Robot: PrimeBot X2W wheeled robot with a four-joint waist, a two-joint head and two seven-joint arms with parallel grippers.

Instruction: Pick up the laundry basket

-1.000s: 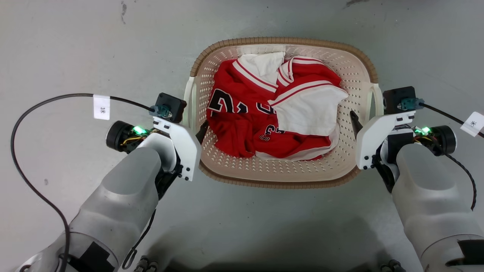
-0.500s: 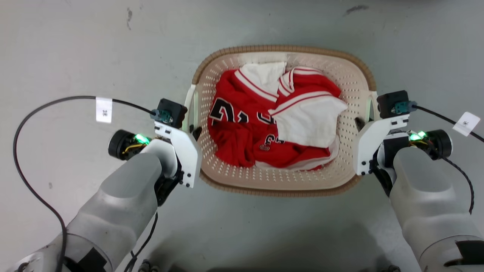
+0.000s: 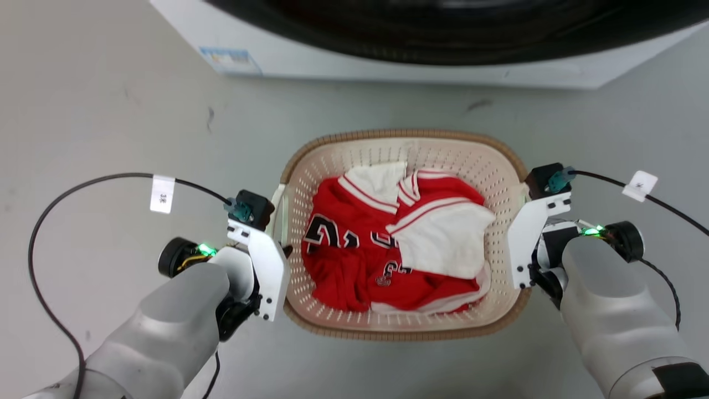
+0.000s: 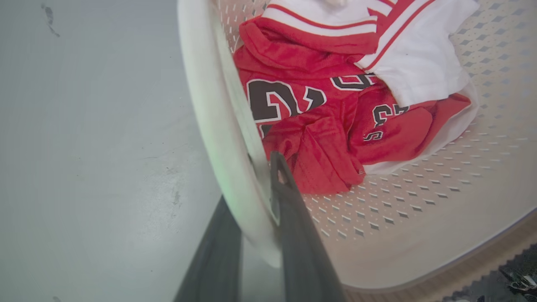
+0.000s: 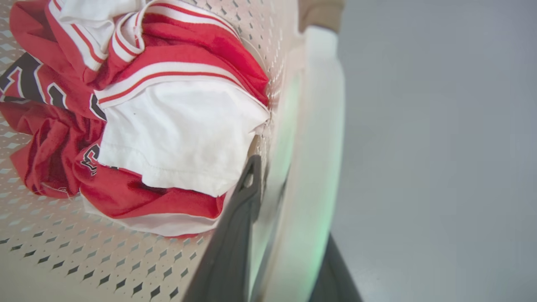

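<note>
The laundry basket is cream perforated plastic with a brown woven-look rim. It sits in front of me in the head view, holding red and white jerseys. My left gripper is shut on the basket's white left handle, one finger inside the basket and one outside. On the other side, my right gripper is shut the same way on the white right handle. In the head view the left gripper sits at the basket's left side. White wrist brackets hide most of the fingers.
A white washing machine with a dark door stands just beyond the basket, across the top of the head view. Grey floor lies all around. Black cables loop from both wrists.
Both grippers have shut on the basket's side handles and moved up. The camera has tilted up, bringing the washing machine into view.
</note>
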